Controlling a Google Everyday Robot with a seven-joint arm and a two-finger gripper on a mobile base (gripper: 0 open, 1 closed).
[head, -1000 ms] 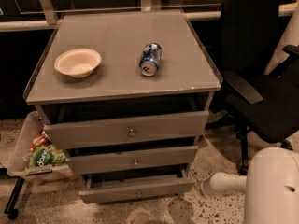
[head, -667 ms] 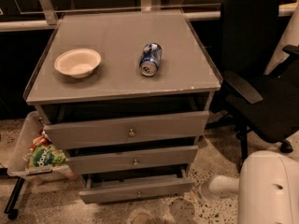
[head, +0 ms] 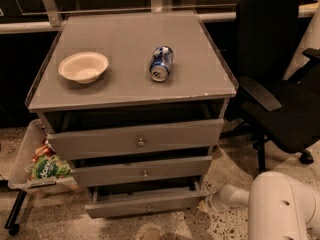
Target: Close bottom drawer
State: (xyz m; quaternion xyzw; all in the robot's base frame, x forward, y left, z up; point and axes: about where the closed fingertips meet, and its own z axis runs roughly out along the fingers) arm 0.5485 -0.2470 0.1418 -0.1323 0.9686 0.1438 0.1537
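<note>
The grey cabinet (head: 130, 84) has three drawers, all pulled out a little. The bottom drawer (head: 120, 205), with the slimmest front and a small metal knob (head: 148, 208), sticks out the furthest, just above the floor. My white arm (head: 280, 206) comes in from the lower right. Its gripper (head: 212, 203) is low by the floor, close to the right end of the bottom drawer's front. I cannot tell whether it touches the drawer.
A white bowl (head: 83, 66) and a blue soda can (head: 161, 63) lying on its side rest on the cabinet top. A black office chair (head: 280, 84) stands to the right. A tray with snack bags (head: 42, 166) on a wheeled stand is at the left.
My arm's end has moved left along the floor, closer to the right end of the bottom drawer. The drawers have not visibly moved.
</note>
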